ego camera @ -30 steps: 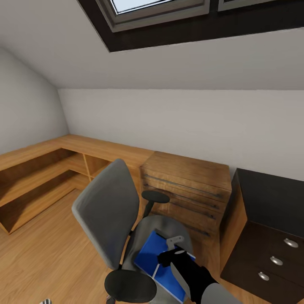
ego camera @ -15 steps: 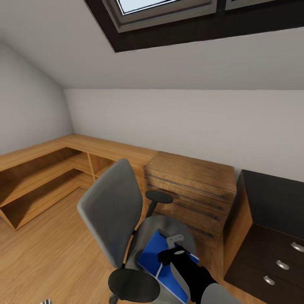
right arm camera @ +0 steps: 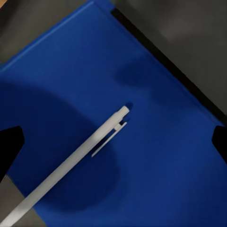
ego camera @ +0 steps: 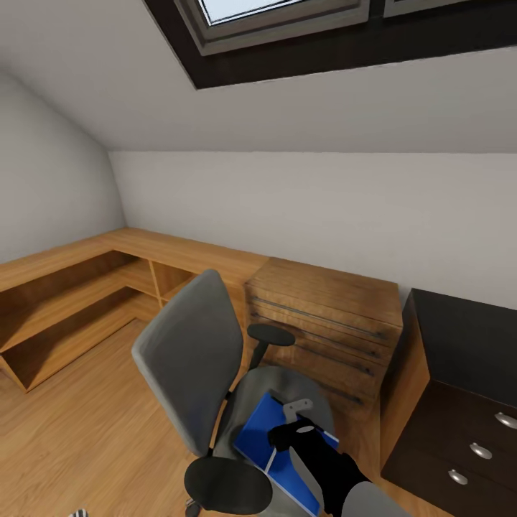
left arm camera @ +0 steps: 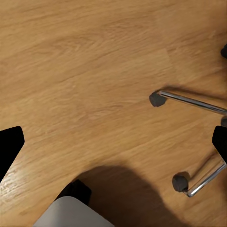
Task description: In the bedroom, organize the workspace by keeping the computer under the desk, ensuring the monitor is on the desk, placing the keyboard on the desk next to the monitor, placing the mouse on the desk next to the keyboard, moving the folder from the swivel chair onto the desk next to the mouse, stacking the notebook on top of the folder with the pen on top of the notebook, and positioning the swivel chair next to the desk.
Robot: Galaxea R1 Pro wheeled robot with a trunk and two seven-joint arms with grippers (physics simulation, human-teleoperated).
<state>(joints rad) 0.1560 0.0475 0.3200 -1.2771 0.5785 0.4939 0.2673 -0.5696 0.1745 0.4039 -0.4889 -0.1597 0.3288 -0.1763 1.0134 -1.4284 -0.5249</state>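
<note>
Our right tool [ego camera: 289, 435] hangs directly over the folder [ego camera: 260, 436] on the chair [ego camera: 188, 359] seat, jaws apart. The pen [right arm camera: 71, 163] lies diagonally across the folder between the tool's fingertips. The left tool [left arm camera: 113, 144], also apart, faces the floor [left arm camera: 85, 71].

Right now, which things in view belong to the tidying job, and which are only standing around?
Belong to the job:
- swivel chair
- folder lying on the chair seat
- pen lying on the folder
- desk with its drawers
- right end effector above the folder

Just standing around:
- wooden crate chest
- low wooden shelving
- skylight
</note>
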